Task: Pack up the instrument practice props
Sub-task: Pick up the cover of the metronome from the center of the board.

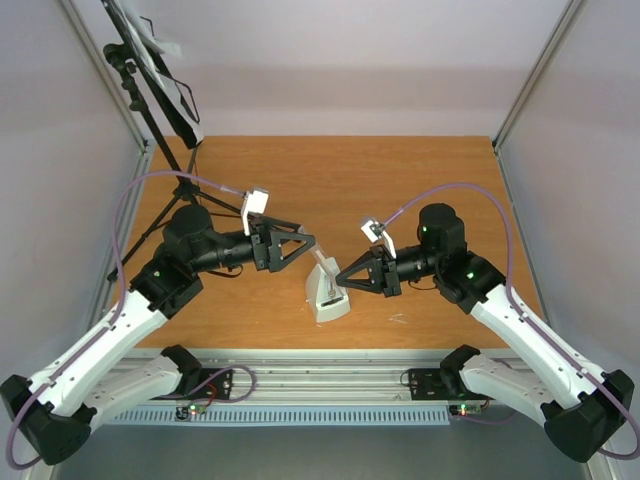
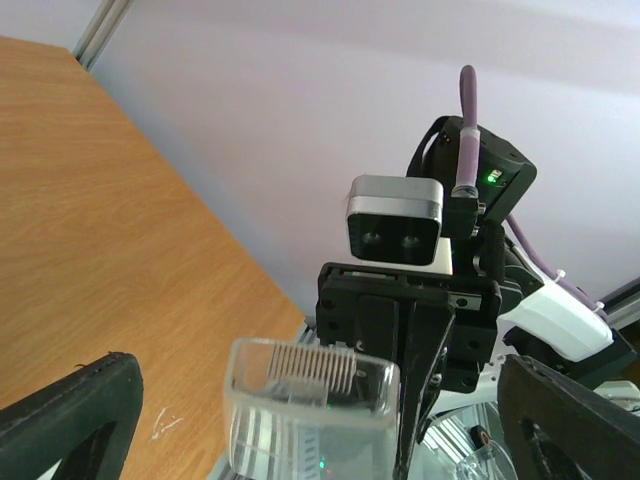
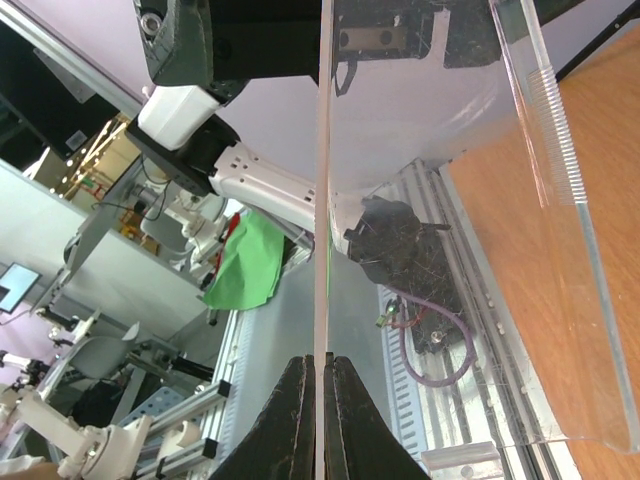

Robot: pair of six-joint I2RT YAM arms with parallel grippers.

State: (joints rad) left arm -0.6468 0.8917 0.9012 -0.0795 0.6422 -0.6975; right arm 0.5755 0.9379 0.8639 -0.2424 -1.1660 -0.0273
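Observation:
The pale wedge-shaped metronome (image 1: 328, 300) stands on the table near the front centre. Its clear plastic cover (image 1: 323, 268) is held in the air above it by my right gripper. My right gripper (image 1: 341, 283) is shut on a thin pale upright wall of the clear cover, with the rest of the cover (image 3: 560, 200) just to its right in the right wrist view (image 3: 320, 368). My left gripper (image 1: 312, 247) is open, its fingers wide apart on either side of the cover's top (image 2: 310, 385), not touching it. The black music stand (image 1: 150, 70) holds white sheet-music pages (image 1: 160, 42) at the far left.
The stand's tripod legs (image 1: 185, 192) spread over the table's far left corner, just behind my left arm. An aluminium rail (image 1: 320, 375) runs along the near edge. Pale walls close in the left, right and back.

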